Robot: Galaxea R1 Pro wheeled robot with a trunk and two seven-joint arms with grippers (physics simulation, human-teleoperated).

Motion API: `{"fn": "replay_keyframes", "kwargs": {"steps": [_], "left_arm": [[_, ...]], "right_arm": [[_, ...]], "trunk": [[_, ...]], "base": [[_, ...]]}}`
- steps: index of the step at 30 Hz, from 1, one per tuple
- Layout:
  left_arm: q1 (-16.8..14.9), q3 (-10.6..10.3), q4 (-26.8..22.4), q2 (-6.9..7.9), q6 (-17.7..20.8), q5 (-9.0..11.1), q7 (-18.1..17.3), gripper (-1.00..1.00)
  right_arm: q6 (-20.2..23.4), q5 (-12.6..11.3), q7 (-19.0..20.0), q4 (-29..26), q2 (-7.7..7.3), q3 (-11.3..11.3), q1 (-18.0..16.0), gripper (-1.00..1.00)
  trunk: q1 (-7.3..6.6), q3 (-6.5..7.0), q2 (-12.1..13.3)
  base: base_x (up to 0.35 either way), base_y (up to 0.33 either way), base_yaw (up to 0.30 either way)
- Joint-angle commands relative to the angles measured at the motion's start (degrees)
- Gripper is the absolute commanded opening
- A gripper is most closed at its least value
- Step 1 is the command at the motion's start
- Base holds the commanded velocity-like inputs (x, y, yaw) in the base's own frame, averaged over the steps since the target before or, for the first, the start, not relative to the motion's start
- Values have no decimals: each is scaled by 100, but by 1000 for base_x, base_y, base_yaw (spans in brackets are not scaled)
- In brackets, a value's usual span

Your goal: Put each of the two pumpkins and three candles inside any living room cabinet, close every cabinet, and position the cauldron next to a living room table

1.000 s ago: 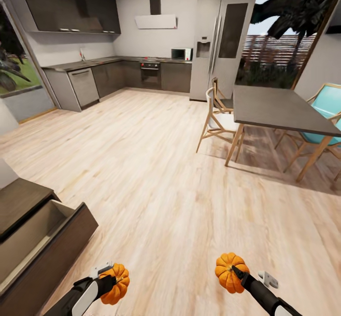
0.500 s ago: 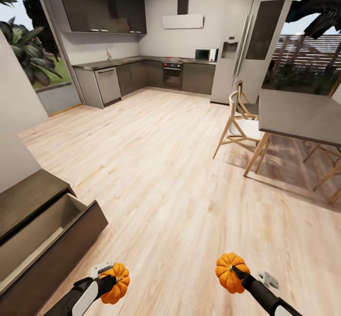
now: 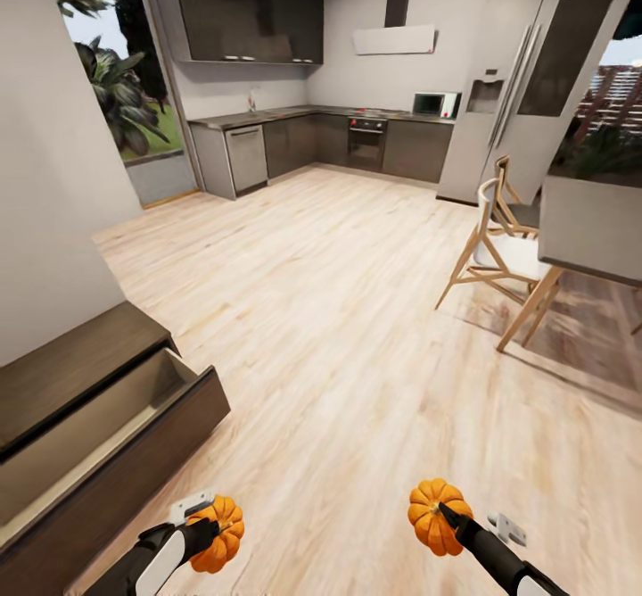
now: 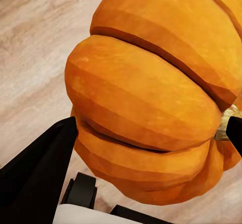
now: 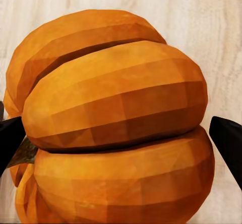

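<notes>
Pumpkins in transit toward the long dark-brown wooden cabinet [image 3: 98, 418].
Left gripper [image 3: 207, 525] and right gripper [image 3: 443, 514] each clamp a ribbed orange pumpkin [image 3: 218, 534] [image 3: 429, 514]; next, reach the cabinet's open drawer.

pumpkins [image 3: 217, 533] [image 3: 432, 514]: orange, ribbed, held aloft | cabinet [image 3: 98, 440]: drawer open

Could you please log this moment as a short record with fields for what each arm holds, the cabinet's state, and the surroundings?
left gripper: shut on left pumpkin, held above the floor
right gripper: shut on right pumpkin, held above the floor
cabinet: at the robot's left, top drawer pulled open, beige interior with nothing visible inside
floor: light wood
dining table: at right, with a wooden chair beside it
background: kitchen counter, fridge
</notes>
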Motion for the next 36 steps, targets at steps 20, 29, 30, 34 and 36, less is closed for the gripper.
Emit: {"fn": "replay_keyframes", "kwargs": {"steps": [20,29,30,34,36], "left_arm": [[-5,-39,-11,8,5,68,54,-100],[-4,-39,-11,8,5,68,54,-100],[-4,-39,-11,8,5,68,54,-100],[-4,-39,-11,8,5,69,54,-100],[-4,-39,-11,8,5,71,54,-100]], "right_arm": [[-17,93,-88,-3,-3,21,-3,-100],[-16,94,-95,-3,-2,24,-3,-100],[-16,94,-94,-3,-2,25,-3,-100],[-16,94,-96,-3,-2,26,-3,-100],[-16,103,-96,-3,-2,26,-3,-100]], "trunk": [[-418,336,759],[-615,498,1120],[-637,516,1160],[-725,588,1321],[-769,624,1401]], "base": [[0,0,206],[0,0,288],[0,0,291],[0,0,291],[0,0,292]]}}
